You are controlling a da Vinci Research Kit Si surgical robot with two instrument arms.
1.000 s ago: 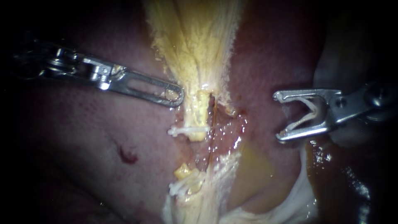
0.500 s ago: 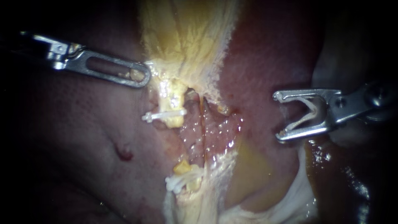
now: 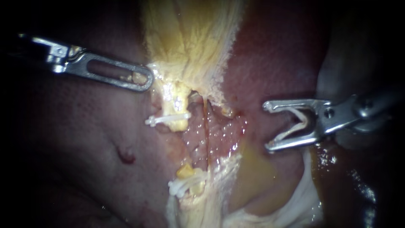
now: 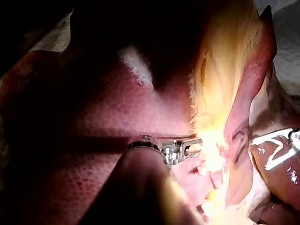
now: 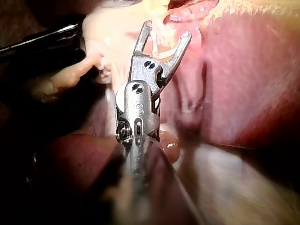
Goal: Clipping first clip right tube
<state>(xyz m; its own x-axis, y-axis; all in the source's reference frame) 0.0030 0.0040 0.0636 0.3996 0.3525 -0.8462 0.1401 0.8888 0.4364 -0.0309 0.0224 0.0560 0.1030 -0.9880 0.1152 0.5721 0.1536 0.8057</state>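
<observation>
Starting with the endoscope view, the right tube (image 3: 206,126) is a thin dark strand, hard to trace, beside a clipped yellow stump (image 3: 175,105). The left instrument (image 3: 143,79) has its jaws together, clamped on yellow tissue (image 3: 190,46). The right instrument (image 3: 267,126), well apart, cradles a white clip (image 3: 295,122) in spread jaws. Left wrist view: glare hides that grip. Right wrist view: the clip's open legs show, but the tube cannot be picked out.

Surgical training lab, by look of it: bare liver (image 3: 84,139) and yellowish tissue (image 3: 190,42) under narrow light, dark all round; left instrument (image 3: 145,80) and right instrument (image 3: 266,126), white clip (image 3: 300,120) loaded, reaching in.
</observation>
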